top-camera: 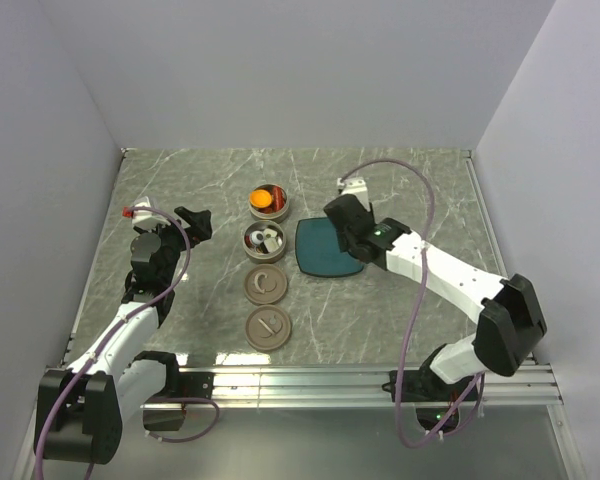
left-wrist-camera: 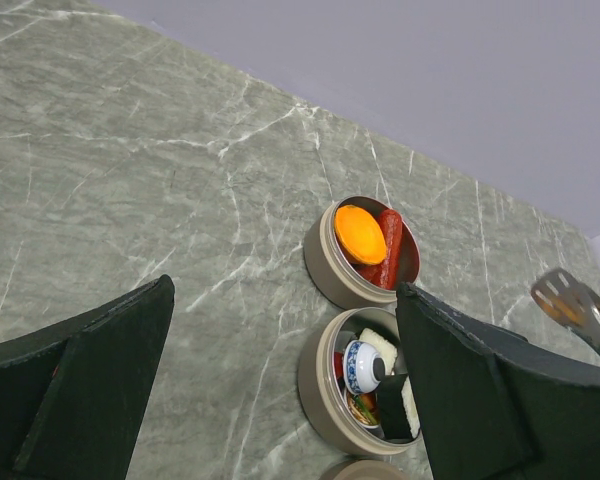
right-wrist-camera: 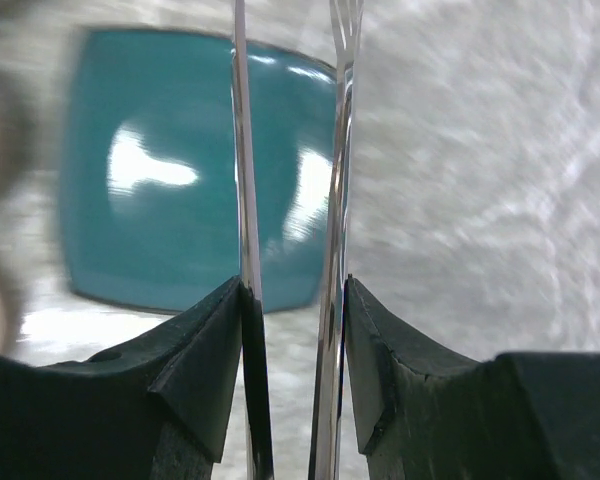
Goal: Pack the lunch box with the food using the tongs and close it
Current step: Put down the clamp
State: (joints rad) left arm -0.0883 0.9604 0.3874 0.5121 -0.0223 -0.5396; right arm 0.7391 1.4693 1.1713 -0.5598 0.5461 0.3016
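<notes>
The lunch box is two round tan tins. The far tin [top-camera: 269, 200] [left-wrist-camera: 330, 265] holds an orange ball [left-wrist-camera: 360, 233] and red sausage pieces [left-wrist-camera: 391, 250]. The near tin [top-camera: 265, 240] [left-wrist-camera: 315, 385] holds white cubes [left-wrist-camera: 380, 350] and a small blue-and-white piece [left-wrist-camera: 360, 365]. My right gripper [top-camera: 342, 214] [right-wrist-camera: 295, 300] is shut on the silvery tongs [top-camera: 353, 184] [right-wrist-camera: 242, 150], above the teal plate [top-camera: 325, 250] [right-wrist-camera: 170, 170]. The tongs' arms stand slightly apart with nothing between them. My left gripper [top-camera: 197, 222] [left-wrist-camera: 285, 290] is open, left of the tins. The tongs' tip [left-wrist-camera: 577, 305] shows in the left wrist view.
Two round tan lids [top-camera: 264, 284] [top-camera: 269, 327] lie in line nearer than the tins. Grey walls close the table at the back and sides, and a metal rail [top-camera: 310, 378] runs along the near edge.
</notes>
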